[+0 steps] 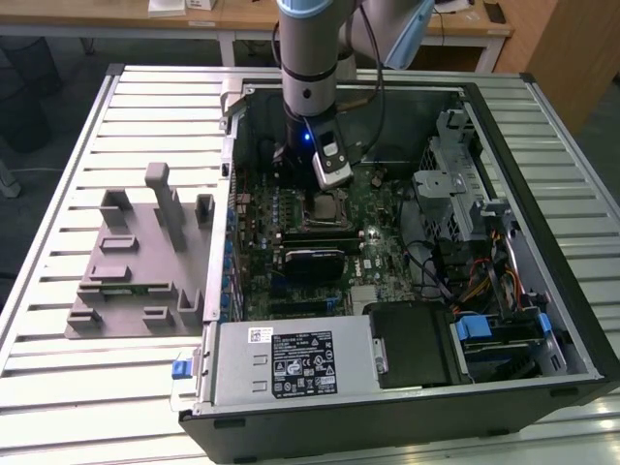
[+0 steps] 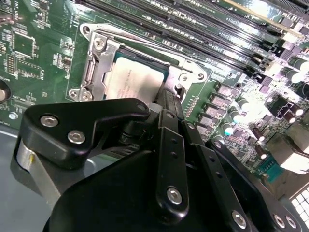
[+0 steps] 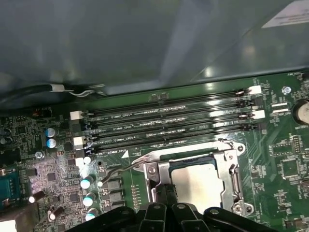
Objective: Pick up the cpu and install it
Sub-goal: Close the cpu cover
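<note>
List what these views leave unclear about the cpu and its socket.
1. Second wrist view: the gripper hides the near edge of the cpu, so full seating cannot be judged.
2. First wrist view: the gripper covers one side of the cpu and the socket.
3. Exterior view: the arm overlaps the socket's far edge, and the cpu is too small to check.

Exterior view overlooks case (image 1: 387,426); both wrist views closely share cpu (image 2: 131,81) (image 3: 200,182)

The cpu (image 2: 133,82) (silvery-grey, square) lies flat in its socket (image 2: 95,67).
</note>
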{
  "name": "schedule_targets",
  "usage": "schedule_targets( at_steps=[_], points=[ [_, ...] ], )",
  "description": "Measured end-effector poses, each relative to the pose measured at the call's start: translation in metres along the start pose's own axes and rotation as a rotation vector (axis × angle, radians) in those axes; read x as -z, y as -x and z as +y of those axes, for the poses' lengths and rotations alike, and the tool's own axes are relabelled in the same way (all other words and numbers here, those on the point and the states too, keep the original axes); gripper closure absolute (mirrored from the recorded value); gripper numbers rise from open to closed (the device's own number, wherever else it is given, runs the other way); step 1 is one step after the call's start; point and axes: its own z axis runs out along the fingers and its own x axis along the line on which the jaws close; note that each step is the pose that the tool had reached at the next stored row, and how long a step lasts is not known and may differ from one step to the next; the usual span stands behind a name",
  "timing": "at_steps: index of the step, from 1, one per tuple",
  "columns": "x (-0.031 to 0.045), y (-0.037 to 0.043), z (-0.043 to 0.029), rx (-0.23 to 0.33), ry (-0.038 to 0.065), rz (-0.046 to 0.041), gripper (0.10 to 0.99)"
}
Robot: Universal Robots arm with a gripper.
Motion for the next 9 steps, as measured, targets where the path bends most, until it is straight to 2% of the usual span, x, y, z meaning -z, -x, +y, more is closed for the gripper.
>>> schedule_targets(
  at_steps=[9],
  points=[
    [-0.004,-0.0013,-0.0003,0.0,0.0,0.0002,0.98]
  ],
)
